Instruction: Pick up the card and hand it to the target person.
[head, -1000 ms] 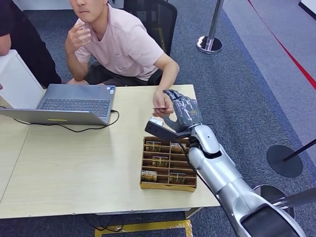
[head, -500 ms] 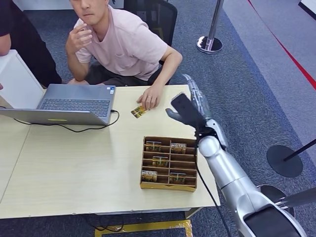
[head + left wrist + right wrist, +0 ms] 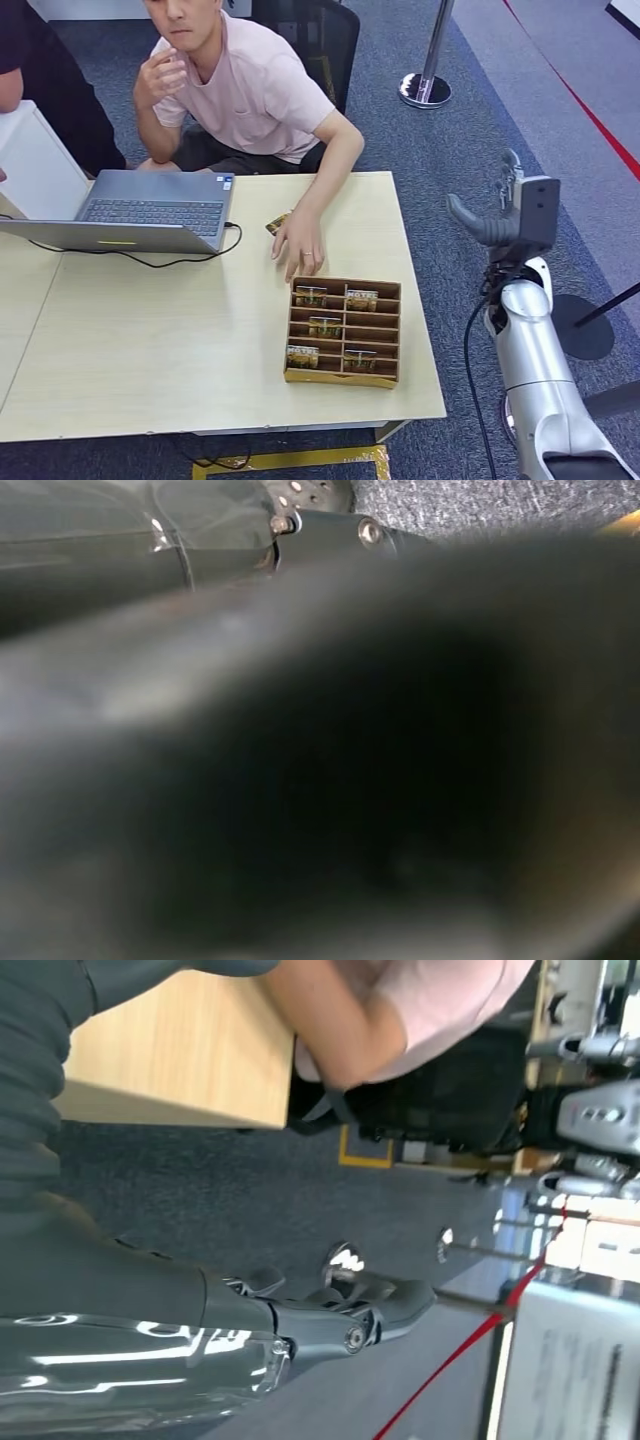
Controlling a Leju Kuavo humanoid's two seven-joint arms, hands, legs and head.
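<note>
The card (image 3: 278,223), small and yellow-patterned, lies flat on the wooden table (image 3: 151,330) beside the laptop's cable. A person in a pink shirt (image 3: 256,90) sits behind the table, and their hand (image 3: 302,248) rests on the tabletop just beside the card. My right hand (image 3: 504,212) is raised off the table's right side, over the carpet, fingers spread and holding nothing. In the right wrist view the same hand (image 3: 226,1310) shows straight fingers (image 3: 355,1320) with nothing in them. The left wrist view is a dark blur, so my left hand cannot be read.
A wooden divided tray (image 3: 343,378) holding several cards stands near the table's right front. An open laptop (image 3: 151,210) with a black cable sits at the left. Stanchion bases (image 3: 424,90) (image 3: 576,325) stand on the carpet. Another person (image 3: 53,90) is at far left.
My right hand released the card into the person's fingers, then drew back right, off the table. The person laid the card on the table and slid their hand toward the tray.
</note>
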